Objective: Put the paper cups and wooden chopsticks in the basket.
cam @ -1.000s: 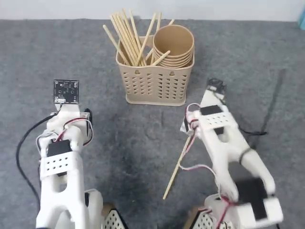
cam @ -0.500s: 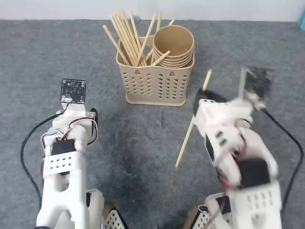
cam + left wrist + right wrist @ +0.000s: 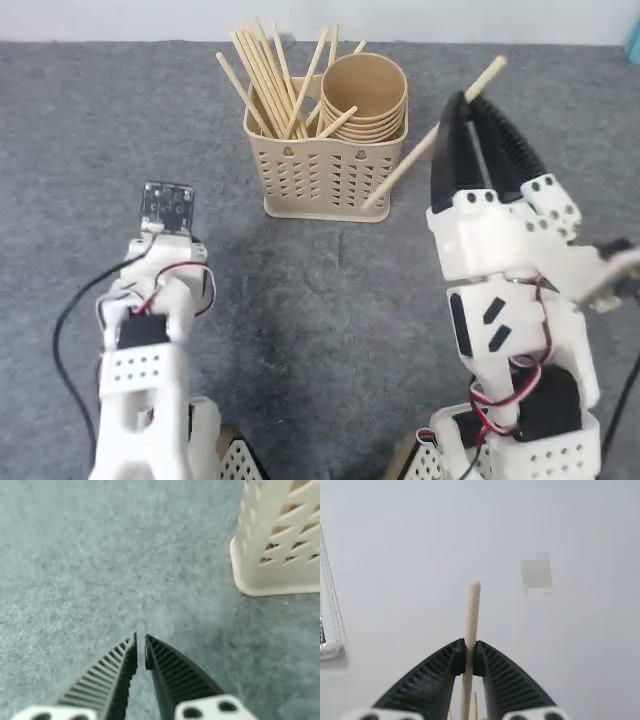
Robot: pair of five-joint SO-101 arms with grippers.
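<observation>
1. Right wrist view: the right gripper (image 3: 469, 655) is clamped on a wooden chopstick (image 3: 472, 610), whose end stands up past the tips.
2. Left wrist view: the left gripper (image 3: 140, 645) holds nothing, its jaws all but closed, low over the grey mat (image 3: 75, 555) near the basket (image 3: 280, 540).
3. The high view adds what neither wrist shows: the held chopstick slants beside the basket's right side, with paper cups (image 3: 363, 95) and other chopsticks (image 3: 268, 70) already inside.
4. The step in hand looks like the carry. Next, the arm should swing left over the rim, tip the lower end in, then release.
</observation>
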